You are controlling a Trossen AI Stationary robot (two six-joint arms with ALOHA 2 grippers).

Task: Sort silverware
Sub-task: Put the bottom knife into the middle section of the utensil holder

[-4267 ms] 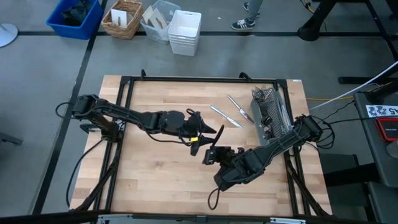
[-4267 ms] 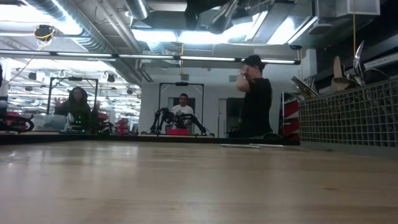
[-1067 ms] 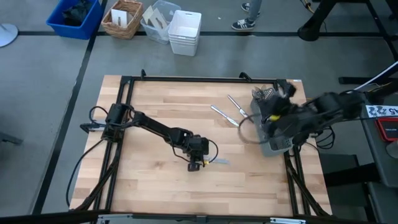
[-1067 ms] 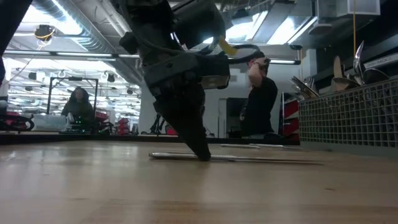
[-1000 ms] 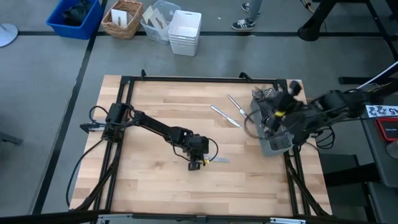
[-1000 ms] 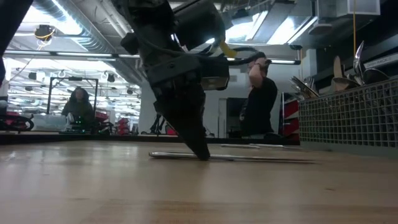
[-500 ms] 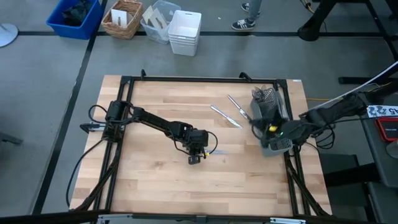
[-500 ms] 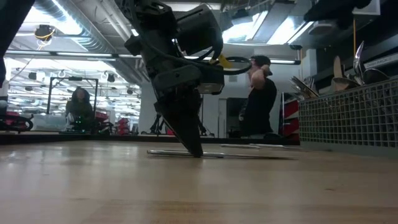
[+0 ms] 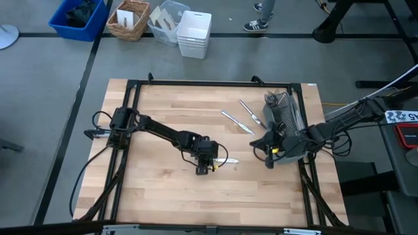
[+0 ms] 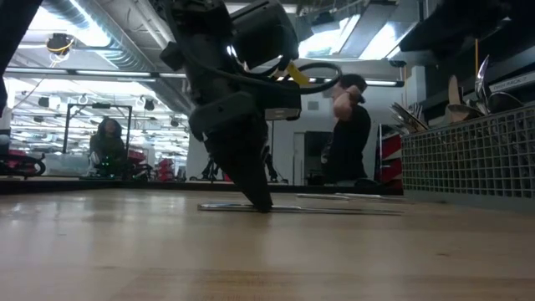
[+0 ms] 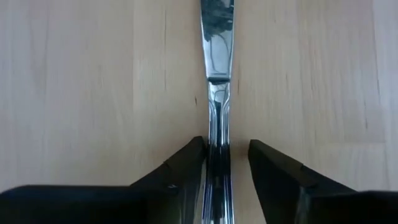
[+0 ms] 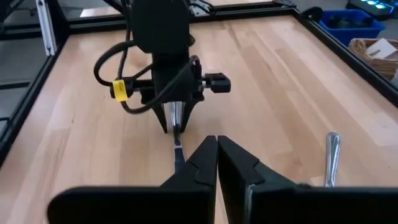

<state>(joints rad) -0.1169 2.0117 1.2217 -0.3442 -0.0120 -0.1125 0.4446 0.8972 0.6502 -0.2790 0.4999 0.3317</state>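
A table knife lies flat on the wooden table near its middle; the left wrist view shows its handle and blade. My left gripper points down over the handle end, open, with one finger on each side of the handle. My right gripper is shut and empty, well above the table beside the dark wire-mesh caddy, pointing toward the left gripper. The caddy holds several pieces of silverware. Two more pieces lie flat on the table left of the caddy. My left gripper comes from above with its fingers across the knife's handle, which lies flat on the table. One finger stands right against the handle's side, and I cannot tell whether it touches. A gap shows between the handle and the other finger.
A black frame rail runs around the table. Bins and a basket stand on the floor beyond the far edge. A person stands in the room behind. Bare wood lies toward the near edge.
My right arm has come down from above the caddy and moved toward the table's left, so its gripper now sits well above the table beside the caddy. My left gripper has shifted slightly toward the far edge, and the knife has slid that way with it.
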